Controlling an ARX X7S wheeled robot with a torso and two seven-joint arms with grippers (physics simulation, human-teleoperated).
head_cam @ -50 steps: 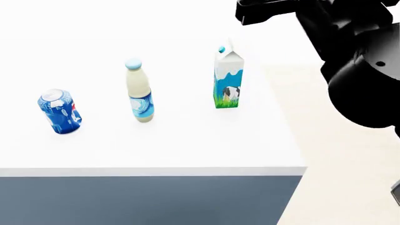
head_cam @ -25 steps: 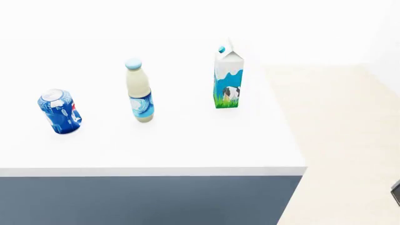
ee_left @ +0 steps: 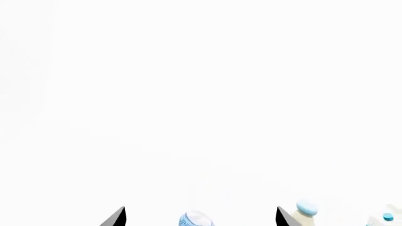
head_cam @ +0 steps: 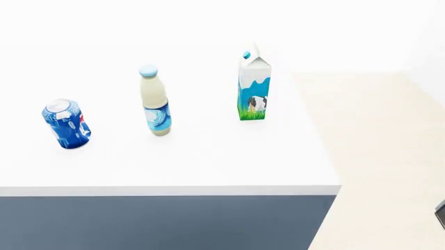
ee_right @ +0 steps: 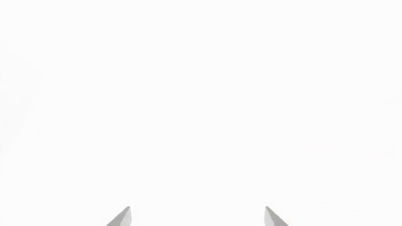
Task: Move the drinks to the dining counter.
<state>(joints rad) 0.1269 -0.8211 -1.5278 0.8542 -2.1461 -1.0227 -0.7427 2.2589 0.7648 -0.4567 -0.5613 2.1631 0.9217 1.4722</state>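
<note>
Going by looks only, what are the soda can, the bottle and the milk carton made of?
Soda can: probably metal, given its glossy blue wall and silver top. Bottle: likely smooth plastic, cream body, light-blue cap. Milk carton: apparently printed paperboard, with its gabled top and flat faces.

gaps btwn can (head_cam: 66,124), bottle (head_cam: 153,100), carton (head_cam: 253,85) wide; nothing blocking.

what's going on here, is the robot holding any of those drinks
No. All three drinks stand upright in a row on the white dining counter: the blue soda can, the cream bottle with a light-blue cap, and the milk carton with a cow picture. Neither arm shows in the head view. Both wrist cameras show fingertips spread apart with nothing between them: the left gripper faces the can from a distance, and the right gripper faces only plain white.
</note>
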